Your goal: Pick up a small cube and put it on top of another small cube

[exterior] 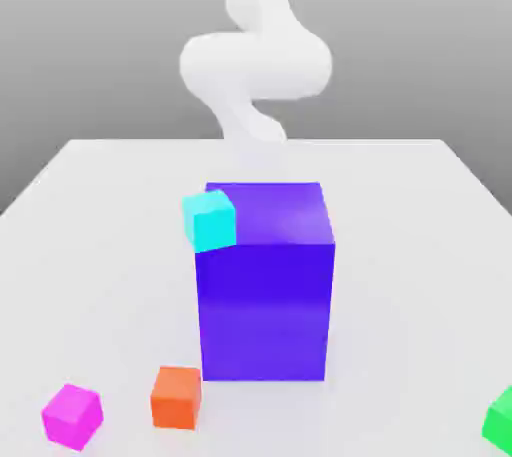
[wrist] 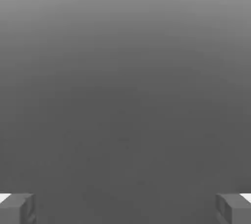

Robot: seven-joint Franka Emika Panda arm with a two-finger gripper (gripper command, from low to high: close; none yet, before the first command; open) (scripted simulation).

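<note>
So the gripper has its jaws spread wide with nothing between them. The pink cube is down on the table, near the front edge of the exterior view, over on its left. Orange cube sits near it, just beside the big blue block. Cyan cube is up at the block's top, on the exterior view's left, and the green one is partly cut off at the exterior view's right.
</note>
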